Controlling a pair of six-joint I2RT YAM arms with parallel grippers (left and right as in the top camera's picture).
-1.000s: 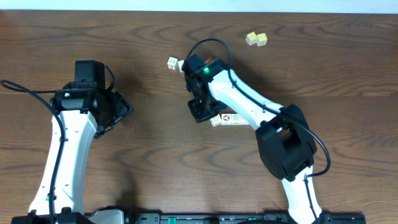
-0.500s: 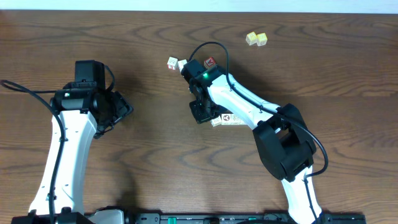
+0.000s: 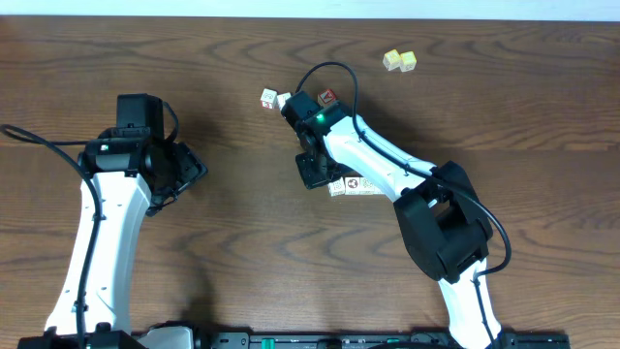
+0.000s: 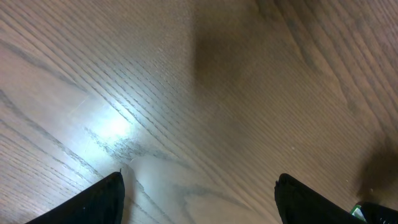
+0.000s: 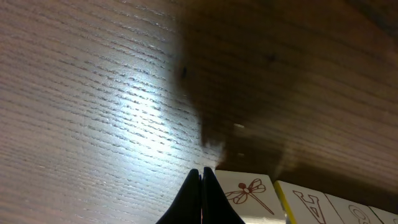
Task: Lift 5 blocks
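A row of whitish blocks (image 3: pixel 355 185) lies at the table's middle. In the right wrist view the nearest block (image 5: pixel 249 193) shows a brown dragonfly, and the one beside it (image 5: pixel 309 204) a letter A. My right gripper (image 3: pixel 318 180) (image 5: pixel 201 172) is shut and empty, its tips down at the row's left end, right beside the dragonfly block. Two more blocks (image 3: pixel 268 98) (image 3: pixel 284 101) sit farther back. My left gripper (image 3: pixel 190 171) (image 4: pixel 199 179) hangs open over bare wood at the left, far from every block.
A cube with a red-and-white top (image 3: pixel 327 97) sits just behind the right wrist. Two pale yellow cubes (image 3: pixel 391 59) (image 3: pixel 408 62) lie at the back right. The right arm's cable loops above the back blocks.
The right arm's wrist has shifted slightly, uncovering the red-topped cube behind it. Its gripper stays shut beside the row. The left arm has not moved.
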